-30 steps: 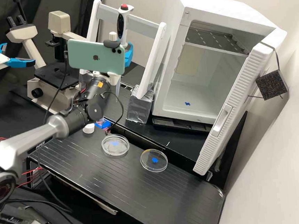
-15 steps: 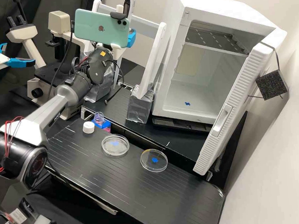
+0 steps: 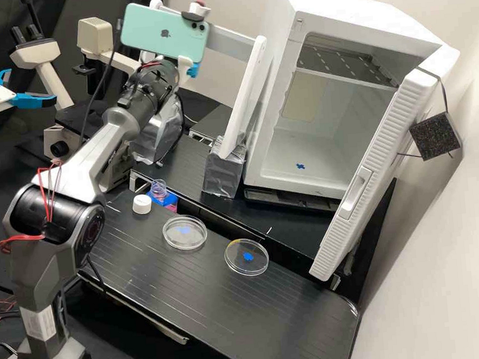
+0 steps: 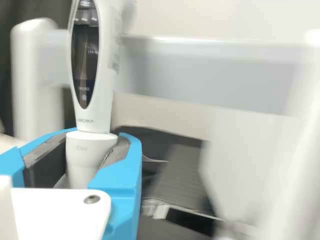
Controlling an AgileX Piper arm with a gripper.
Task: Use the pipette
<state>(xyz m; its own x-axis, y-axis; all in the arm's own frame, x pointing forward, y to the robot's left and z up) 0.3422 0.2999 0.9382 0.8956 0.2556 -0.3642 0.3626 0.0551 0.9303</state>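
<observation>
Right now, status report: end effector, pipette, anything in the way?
White, blue-fingered end effector: shut on white pipette with dark oval window. White rack with grey crossbar beyond it, possible obstruction.

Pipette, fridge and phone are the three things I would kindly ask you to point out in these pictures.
Pipette (image 4: 95, 116): wrist view, on the white lower part of its handle.
Fridge (image 3: 342, 5): high view, on its top.
Phone (image 3: 145, 34): high view, on its back.
</observation>
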